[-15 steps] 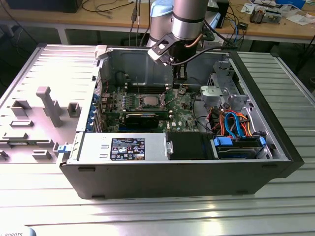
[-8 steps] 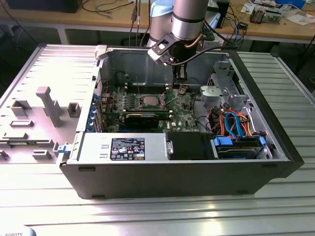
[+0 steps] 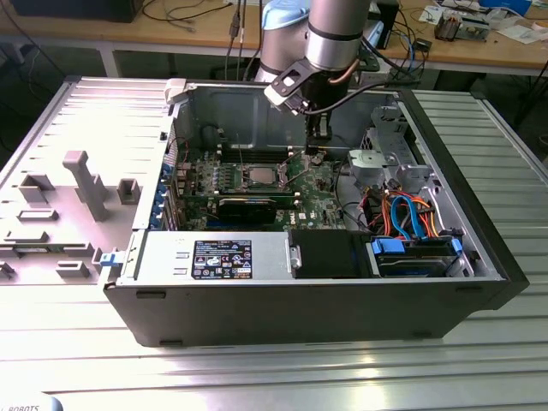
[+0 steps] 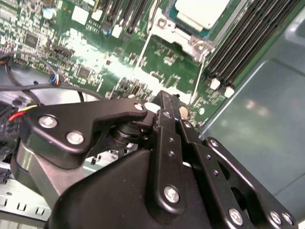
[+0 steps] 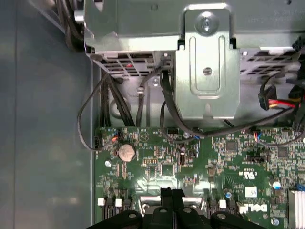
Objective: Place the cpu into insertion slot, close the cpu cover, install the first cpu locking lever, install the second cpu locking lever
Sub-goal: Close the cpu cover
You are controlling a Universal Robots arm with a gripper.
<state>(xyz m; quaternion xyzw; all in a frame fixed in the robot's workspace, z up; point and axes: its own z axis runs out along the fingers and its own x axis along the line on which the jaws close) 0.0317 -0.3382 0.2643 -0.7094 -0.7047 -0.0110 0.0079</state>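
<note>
Exterior view, L to R: 1 small square silver-topped cpu is sitting in the 1 metal-rimmed square insertion slot, w/ 1 long black expansion card lying just beside, nearer the camera. 1 black gripper is hanging just right of the slot, jaws pressing tight together.

The end effector hangs over the motherboard, near the cpu.

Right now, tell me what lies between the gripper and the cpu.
In the second wrist view: green circuit board and the cpu cover edge, between gripper and cpu.
</note>
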